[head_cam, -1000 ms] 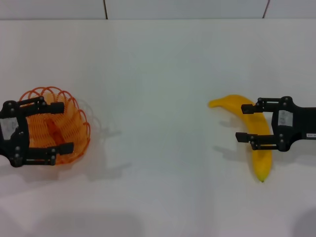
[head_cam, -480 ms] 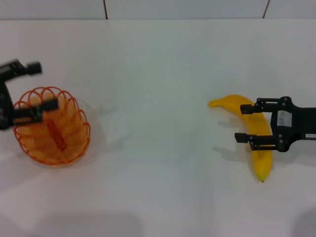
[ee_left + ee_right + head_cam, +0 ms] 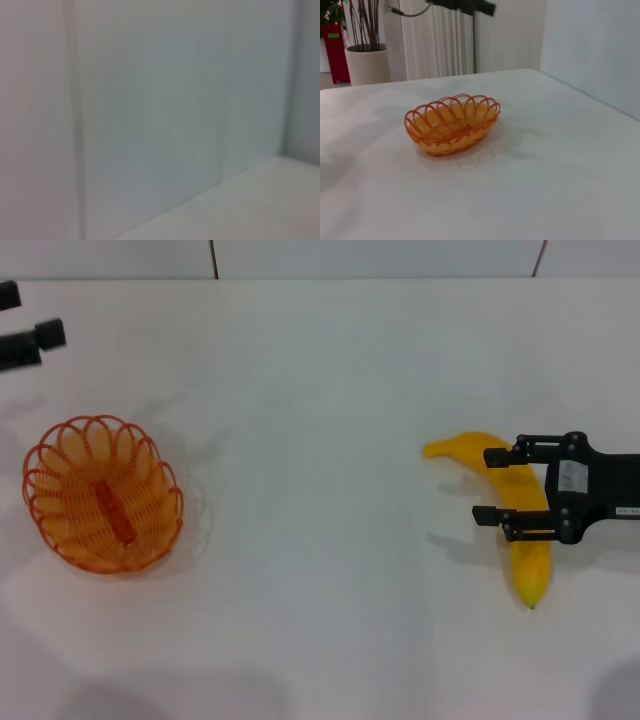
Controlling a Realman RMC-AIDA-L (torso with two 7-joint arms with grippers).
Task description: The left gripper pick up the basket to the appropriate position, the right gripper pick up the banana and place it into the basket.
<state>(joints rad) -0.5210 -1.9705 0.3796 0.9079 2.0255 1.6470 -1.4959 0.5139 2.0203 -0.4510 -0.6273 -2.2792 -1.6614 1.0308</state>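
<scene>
The right claw point(image 3: 499, 483) hangs low with its two fingers spread wide, both above the banana point(image 3: 522, 540), over its middle without closing on it. The banana lies on the white tabletop point(image 3: 320, 540), its dark tip pointing toward the robot. Far across from this claw, on the robot's left, the orange basket point(image 3: 102, 494) rests upright and alone. The left claw point(image 3: 25, 335) sits beyond the basket at the picture's edge, well clear of it; its fingers are spread wide.
</scene>
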